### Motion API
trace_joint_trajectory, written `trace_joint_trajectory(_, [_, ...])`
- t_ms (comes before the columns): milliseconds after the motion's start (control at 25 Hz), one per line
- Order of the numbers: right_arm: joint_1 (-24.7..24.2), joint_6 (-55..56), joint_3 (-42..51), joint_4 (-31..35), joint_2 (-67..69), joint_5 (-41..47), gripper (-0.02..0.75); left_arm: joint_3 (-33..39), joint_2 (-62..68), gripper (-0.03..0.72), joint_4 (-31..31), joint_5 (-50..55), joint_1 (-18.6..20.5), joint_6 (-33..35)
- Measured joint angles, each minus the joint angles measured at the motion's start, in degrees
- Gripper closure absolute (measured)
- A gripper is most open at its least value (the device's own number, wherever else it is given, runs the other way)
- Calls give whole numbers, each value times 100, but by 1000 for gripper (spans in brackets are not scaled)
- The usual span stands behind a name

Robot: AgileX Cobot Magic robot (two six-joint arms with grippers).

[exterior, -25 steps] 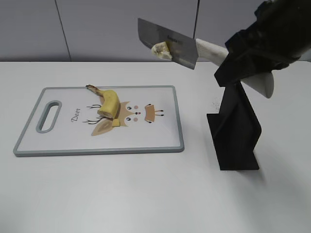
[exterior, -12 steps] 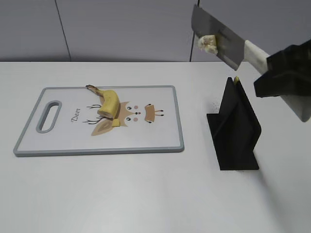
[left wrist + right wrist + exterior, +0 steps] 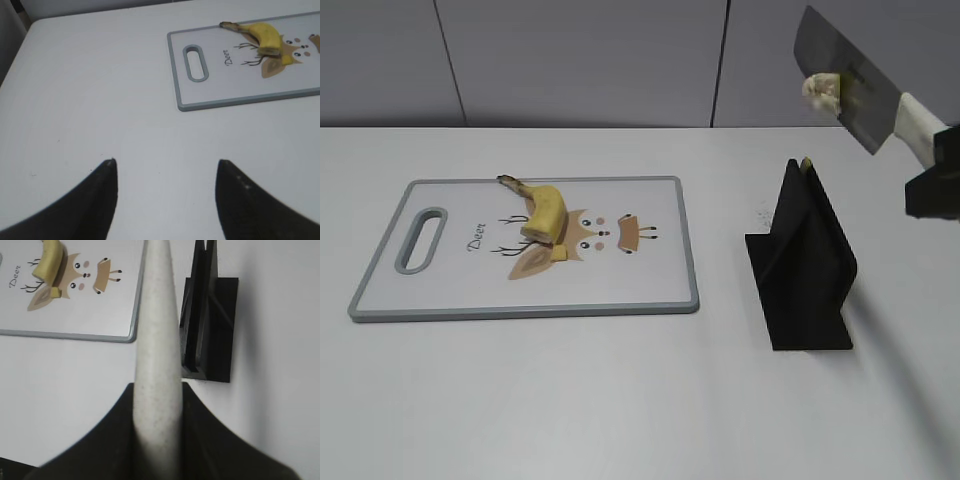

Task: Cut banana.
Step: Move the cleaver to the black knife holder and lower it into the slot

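Observation:
The banana [image 3: 544,207], a short curved yellow piece with a dark stem, lies on the white cutting board [image 3: 630,290]; it also shows in the left wrist view [image 3: 264,36] and the right wrist view [image 3: 48,260]. A small cut-off bit [image 3: 561,253] lies beside its cut end. My right gripper [image 3: 157,390] is shut on the white handle of a knife [image 3: 850,85], held high above the black knife stand [image 3: 805,260]. A banana chunk [image 3: 822,91] sticks to the blade. My left gripper [image 3: 165,167] is open and empty over bare table, left of the board.
The black knife stand stands upright on the table to the right of the board, also seen in the right wrist view [image 3: 210,315]. The board has a grey rim and a handle slot [image 3: 420,240] at its left end. A grey wall runs behind the table.
My right gripper has carried the knife, with the chunk stuck to the blade, to the right and away from the board, to a spot over the stand. The banana has not moved.

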Motion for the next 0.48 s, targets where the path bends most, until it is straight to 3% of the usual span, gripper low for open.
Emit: trace_joint_trajectory(480, [2,243,257,-20,345,-309,565,325,-60,97,-36,-353,0,0])
